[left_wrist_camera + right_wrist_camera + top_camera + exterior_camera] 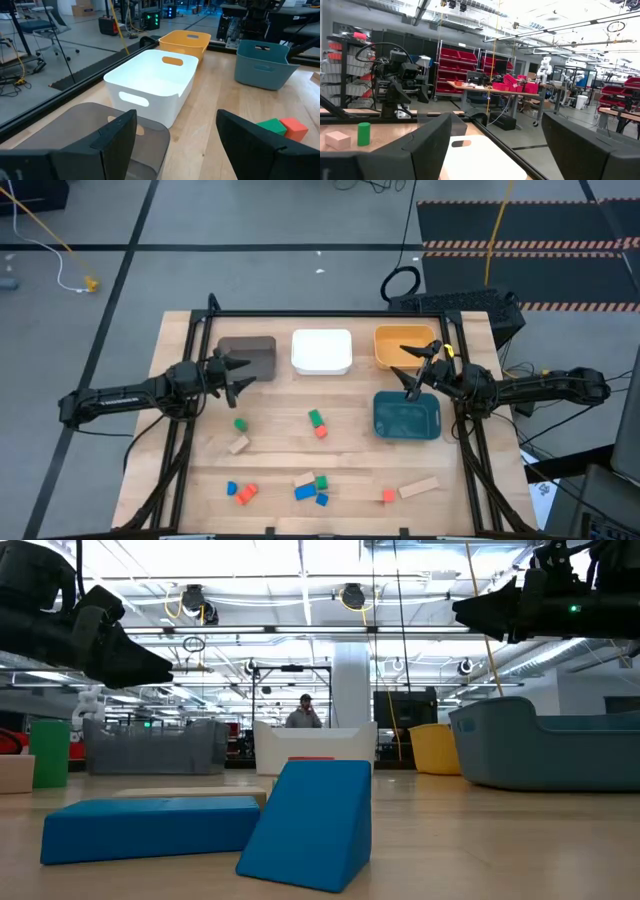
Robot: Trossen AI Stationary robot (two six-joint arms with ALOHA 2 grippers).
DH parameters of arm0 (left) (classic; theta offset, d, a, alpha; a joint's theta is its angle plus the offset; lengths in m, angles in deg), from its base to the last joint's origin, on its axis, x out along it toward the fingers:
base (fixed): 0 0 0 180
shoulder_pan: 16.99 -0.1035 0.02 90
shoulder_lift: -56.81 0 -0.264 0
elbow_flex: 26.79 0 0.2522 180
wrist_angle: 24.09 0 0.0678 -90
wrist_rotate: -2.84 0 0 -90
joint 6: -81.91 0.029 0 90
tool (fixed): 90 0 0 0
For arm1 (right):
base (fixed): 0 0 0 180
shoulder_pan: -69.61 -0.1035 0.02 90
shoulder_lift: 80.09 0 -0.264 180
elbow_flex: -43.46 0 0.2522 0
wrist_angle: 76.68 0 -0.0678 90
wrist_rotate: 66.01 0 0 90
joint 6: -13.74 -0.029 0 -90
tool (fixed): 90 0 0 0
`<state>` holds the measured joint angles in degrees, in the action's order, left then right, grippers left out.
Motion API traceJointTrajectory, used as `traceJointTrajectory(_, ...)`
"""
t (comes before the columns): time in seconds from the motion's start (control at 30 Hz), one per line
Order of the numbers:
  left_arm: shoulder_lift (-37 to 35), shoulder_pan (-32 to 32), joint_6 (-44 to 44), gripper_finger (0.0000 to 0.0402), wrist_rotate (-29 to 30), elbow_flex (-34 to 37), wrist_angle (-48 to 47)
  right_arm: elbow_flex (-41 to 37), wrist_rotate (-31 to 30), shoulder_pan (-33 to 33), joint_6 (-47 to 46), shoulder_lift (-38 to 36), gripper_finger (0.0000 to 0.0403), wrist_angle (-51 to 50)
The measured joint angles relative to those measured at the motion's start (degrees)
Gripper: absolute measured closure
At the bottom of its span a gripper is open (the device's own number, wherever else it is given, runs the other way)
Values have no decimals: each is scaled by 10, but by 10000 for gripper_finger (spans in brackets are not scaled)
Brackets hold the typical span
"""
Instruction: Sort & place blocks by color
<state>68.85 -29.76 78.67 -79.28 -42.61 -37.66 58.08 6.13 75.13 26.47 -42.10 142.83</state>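
High view: left gripper spread wide, empty, beside brown bin near table far-left corner. Right gripper likewise released, between orange bin and teal bin. Blocks loose mid-table and along near edge. Risk: touching pairs, grab lifts two colours.

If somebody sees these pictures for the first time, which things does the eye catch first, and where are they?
First come the four bins at the far side of the table: a brown bin, a white bin and an orange bin in a row, with a teal bin just in front of the orange one. Next, the small coloured blocks lie scattered over the near half. The left gripper by the brown bin and the right gripper above the teal and orange bins are both open and empty.
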Motion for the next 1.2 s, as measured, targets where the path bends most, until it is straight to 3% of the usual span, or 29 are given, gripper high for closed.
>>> traceJointTrajectory(0.9,0,0,0,128,0,0,0,0,1,0,-1,0,101,9)
traceJointTrajectory(1.2,0,0,0,128,0,0,0,0,-15,0,-80,0,101,12)
